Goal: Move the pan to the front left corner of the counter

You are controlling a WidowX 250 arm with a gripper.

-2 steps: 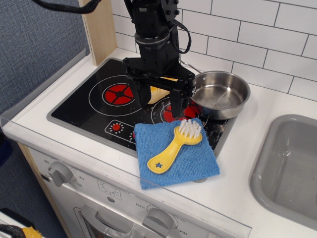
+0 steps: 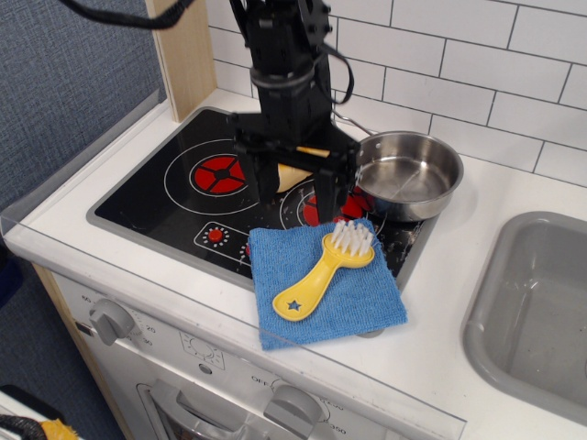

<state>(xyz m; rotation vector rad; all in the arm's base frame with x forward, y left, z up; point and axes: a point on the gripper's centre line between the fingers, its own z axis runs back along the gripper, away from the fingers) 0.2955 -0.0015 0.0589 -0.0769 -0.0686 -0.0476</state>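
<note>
1. The pan [image 2: 407,174] sits upright at the back right corner of the black stovetop [image 2: 174,197], its far rim reaching onto the white tabletop [image 2: 477,302]. Its thin wire handle points toward 10 o'clock, behind the arm.
2. The gripper [image 2: 295,191] hangs at the pan's 9 o'clock, just beside its rim; contact cannot be confirmed. The jaws stand wide apart, holding nothing, fingers pointing down over the stovetop.
3. A pale yellow object [image 2: 292,174] shows between the fingers, partly hidden; its identity cannot be told.
4. A blue cloth [image 2: 353,302] lies at the pan's 7 o'clock, overlapping the stovetop's front right corner. A yellow brush [image 2: 321,273] rests on it, white bristles toward the pan.
5. The grey sink [image 2: 537,312] lies at the pan's 4 o'clock, well apart.
</note>
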